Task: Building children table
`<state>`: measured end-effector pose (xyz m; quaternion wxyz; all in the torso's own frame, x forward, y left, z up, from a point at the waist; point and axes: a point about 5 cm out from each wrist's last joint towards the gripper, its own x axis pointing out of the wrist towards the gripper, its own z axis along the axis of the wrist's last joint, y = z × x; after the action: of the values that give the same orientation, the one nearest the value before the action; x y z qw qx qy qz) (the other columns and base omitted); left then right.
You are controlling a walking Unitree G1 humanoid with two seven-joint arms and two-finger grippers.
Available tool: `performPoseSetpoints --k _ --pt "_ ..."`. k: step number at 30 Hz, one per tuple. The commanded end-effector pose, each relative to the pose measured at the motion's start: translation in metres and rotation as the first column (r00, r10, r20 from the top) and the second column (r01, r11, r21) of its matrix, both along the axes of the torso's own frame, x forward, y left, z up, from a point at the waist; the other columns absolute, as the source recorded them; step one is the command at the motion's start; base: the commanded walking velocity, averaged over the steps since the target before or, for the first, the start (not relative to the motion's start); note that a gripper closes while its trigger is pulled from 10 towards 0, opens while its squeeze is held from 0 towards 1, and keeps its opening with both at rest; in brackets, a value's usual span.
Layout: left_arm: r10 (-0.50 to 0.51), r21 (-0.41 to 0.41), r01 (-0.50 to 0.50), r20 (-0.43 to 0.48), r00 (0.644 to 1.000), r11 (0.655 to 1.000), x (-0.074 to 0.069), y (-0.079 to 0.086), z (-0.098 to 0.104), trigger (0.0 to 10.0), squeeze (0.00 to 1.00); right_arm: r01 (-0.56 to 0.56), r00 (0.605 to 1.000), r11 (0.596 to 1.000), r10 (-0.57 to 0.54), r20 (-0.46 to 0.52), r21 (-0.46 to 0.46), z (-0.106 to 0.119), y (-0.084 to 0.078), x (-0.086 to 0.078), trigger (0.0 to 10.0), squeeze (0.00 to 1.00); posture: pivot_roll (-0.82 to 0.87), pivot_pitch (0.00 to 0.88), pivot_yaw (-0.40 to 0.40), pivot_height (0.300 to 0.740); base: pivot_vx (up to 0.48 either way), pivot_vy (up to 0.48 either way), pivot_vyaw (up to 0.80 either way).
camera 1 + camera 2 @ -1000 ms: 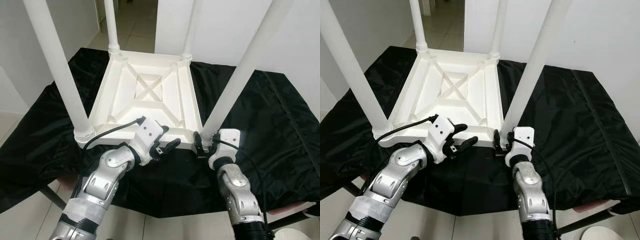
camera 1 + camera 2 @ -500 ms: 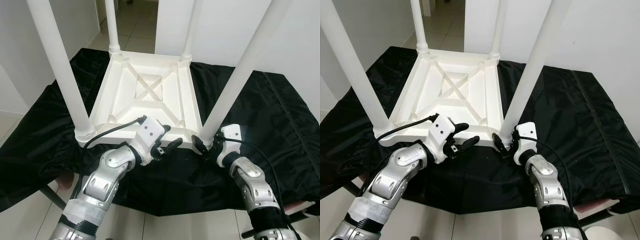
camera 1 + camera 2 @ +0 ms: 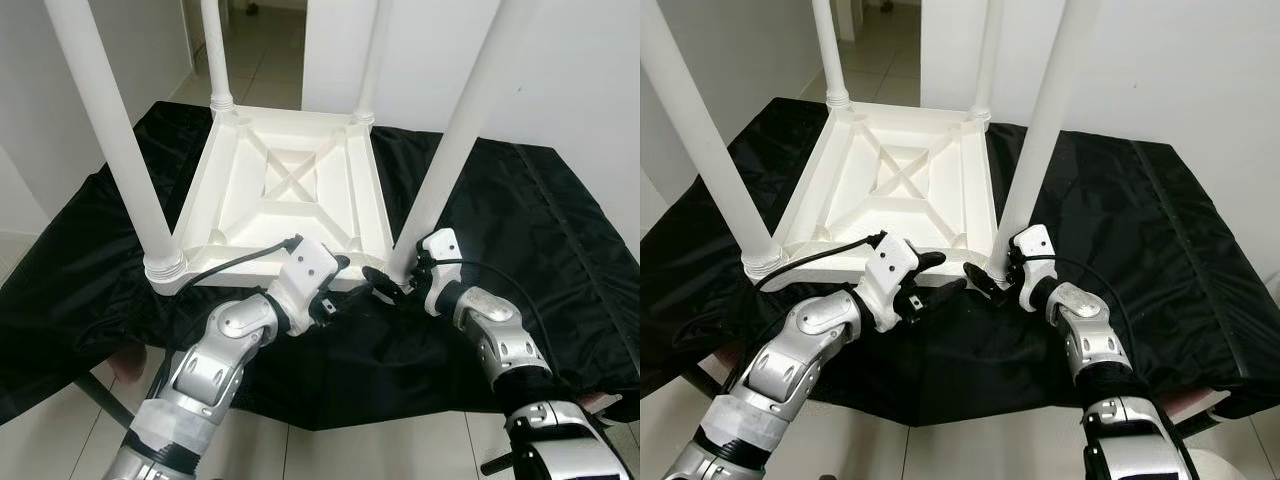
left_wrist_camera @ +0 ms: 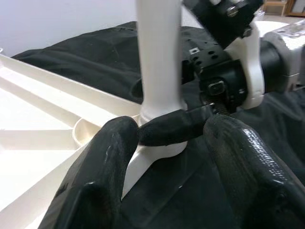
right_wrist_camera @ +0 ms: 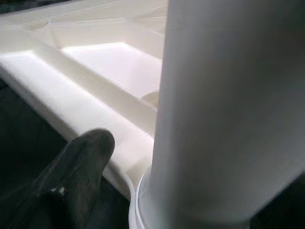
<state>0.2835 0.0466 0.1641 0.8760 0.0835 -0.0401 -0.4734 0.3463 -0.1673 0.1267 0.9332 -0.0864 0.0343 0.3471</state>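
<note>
A: Where's the children's table point(image 3: 290, 190)?

B: Upside down on the black cloth point(image 3: 520, 230), legs up. The right tool point(image 3: 385, 283) straddles the base of the near right leg point(image 3: 450, 150); the left tool point(image 3: 345, 290) hovers open, holding nothing.

A: Risk?

B: I can't tell how firmly the right one clamps; a sideways pull could loosen the leg.

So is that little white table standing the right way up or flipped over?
Flipped over. The white table lies top-down on the black cloth, its ribbed underside facing up and its legs pointing upward.
</note>
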Motion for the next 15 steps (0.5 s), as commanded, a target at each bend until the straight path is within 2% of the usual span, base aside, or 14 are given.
performPoseSetpoints --k 1,2,3,5,6,15 --pt "-0.047 0.005 0.047 0.004 0.999 0.999 0.0 -0.005 0.001 10.0 0.0 -0.051 0.999 0.998 0.05 -0.012 -0.033 -0.003 0.007 0.002 10.0 0.0 0.1 0.0 -0.056 0.74 0.0 0.0 0.0" --pt "-0.049 0.005 0.049 0.004 0.999 0.999 0.0 -0.006 0.002 10.0 0.0 -0.053 0.998 0.998 0.053 -0.017 -0.035 -0.004 0.006 0.003 7.9 0.0 0.1 0.0 -0.058 0.74 0.0 0.0 0.0" --pt "-0.052 0.005 0.052 0.004 0.999 0.999 0.0 -0.006 0.002 10.0 0.0 -0.054 0.998 0.998 0.053 -0.021 -0.037 -0.006 0.005 0.003 1.8 0.0 0.11 0.0 -0.058 0.74 0.0 0.0 0.0" --pt "-0.054 0.005 0.054 0.003 0.999 0.999 0.001 -0.006 0.001 10.0 0.0 -0.051 0.999 0.998 0.05 -0.023 -0.04 -0.007 0.004 0.003 1.8 0.0 0.11 0.0 -0.053 0.74 0.0 0.0 0.0" --pt "-0.059 0.01 0.059 0.001 0.998 0.998 0.001 -0.007 0.0 10.0 0.0 -0.049 0.998 0.998 0.048 -0.03 -0.038 -0.009 0.003 0.002 0.0 0.0 0.11 0.0 -0.052 0.74 0.0 0.0 0.0" --pt "-0.074 0.029 0.074 -0.017 0.997 0.997 -0.002 -0.006 -0.007 10.0 0.0 0.005 0.999 1.0 -0.005 -0.036 0.015 -0.021 -0.005 -0.007 0.0 0.0 0.1 0.0 -0.033 0.74 0.0 0.0 0.0"
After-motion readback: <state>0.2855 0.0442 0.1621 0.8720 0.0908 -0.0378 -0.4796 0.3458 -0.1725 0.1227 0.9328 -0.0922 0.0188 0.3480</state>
